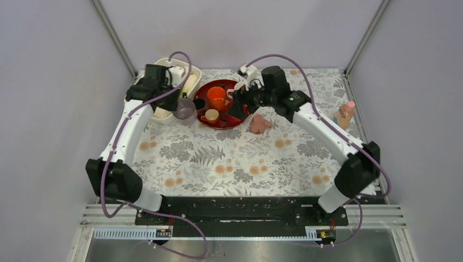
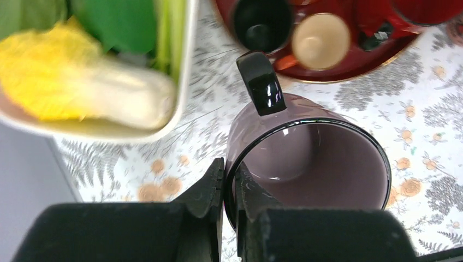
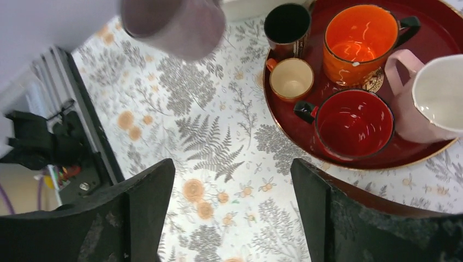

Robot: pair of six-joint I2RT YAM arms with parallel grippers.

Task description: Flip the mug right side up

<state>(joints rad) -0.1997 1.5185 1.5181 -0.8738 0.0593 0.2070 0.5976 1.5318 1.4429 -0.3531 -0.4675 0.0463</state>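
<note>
A mauve mug (image 2: 311,158) with a black rim and black handle (image 2: 262,90) is held by my left gripper (image 2: 229,180), which is shut on its rim wall, one finger inside and one outside. The mug's mouth faces the wrist camera. In the top view the mug (image 1: 185,109) sits between the white dish and the red tray, under my left gripper (image 1: 177,100). It also shows in the right wrist view (image 3: 174,24), above the cloth. My right gripper (image 3: 232,180) is open and empty over the right part of the tray, as the top view shows.
A red round tray (image 3: 349,158) holds an orange mug (image 3: 360,38), a red mug (image 3: 355,123), a black cup (image 3: 286,24), a small cream cup (image 3: 292,79) and a pink-and-white mug (image 3: 431,98). A white dish of toy vegetables (image 2: 87,82) stands left. A pink mug (image 1: 259,124) and a bottle with a pink cap lie right.
</note>
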